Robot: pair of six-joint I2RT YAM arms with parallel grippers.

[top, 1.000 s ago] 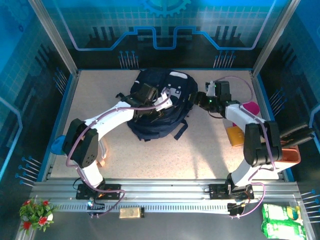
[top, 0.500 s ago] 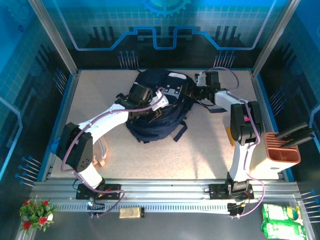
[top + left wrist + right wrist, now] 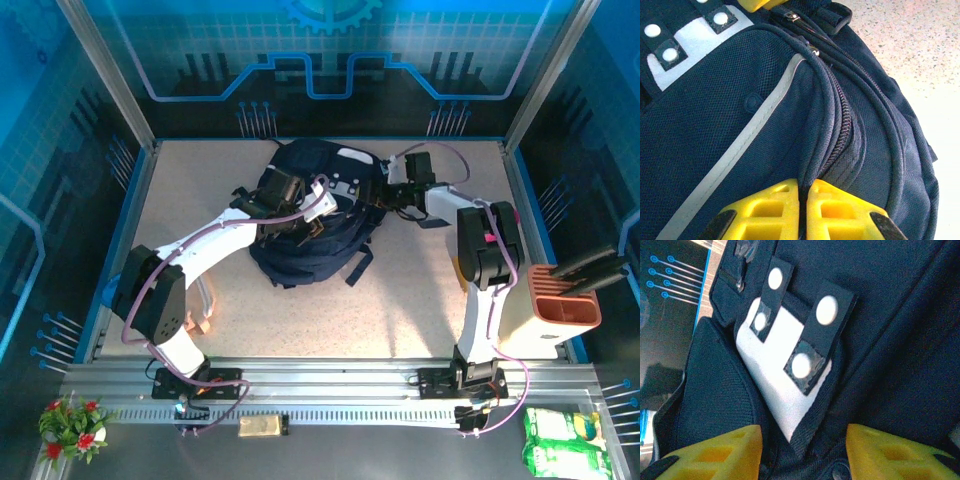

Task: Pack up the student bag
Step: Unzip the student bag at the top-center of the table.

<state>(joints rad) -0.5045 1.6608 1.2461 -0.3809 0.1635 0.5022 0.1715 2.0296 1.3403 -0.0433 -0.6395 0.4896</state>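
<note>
- Top external view: the student bag (image 3: 322,240), dark navy, is shown lying on the speckled desk (image 3: 200,290) in the upper centre of the frame, well apart from the desk's left and near edges.
- In the same view, both arms are seen reaching to the bag. The left arm comes from the lower left onto its left-centre part, and the right arm comes from the lower right to its upper right edge.
- Left wrist view: the left claw (image 3: 802,187) is shown at the bottom centre. Its yellow fingers (image 3: 765,212) are pressed almost together, and a raised fold of the bag is pinched between them, just beside the zipper (image 3: 842,130).
- A grey stripe (image 3: 757,132) is seen running diagonally across the navy mesh fabric, from the centre to the lower left of that frame.
- Right wrist view: the right claw (image 3: 804,435) is shown about half open, with its yellow fingers (image 3: 715,452) at the lower left and lower right of the frame.
- Between and above those fingers, a grey-white patch (image 3: 775,385) of the bag is seen. It is crossed by two black tabs (image 3: 815,337) bearing white snaps (image 3: 826,309).
- Whether the right fingers touch the fabric cannot be told.
- An orange holder (image 3: 565,312) is seen at the right edge of the top view, and green packets (image 3: 560,455) in its lower right corner.
</note>
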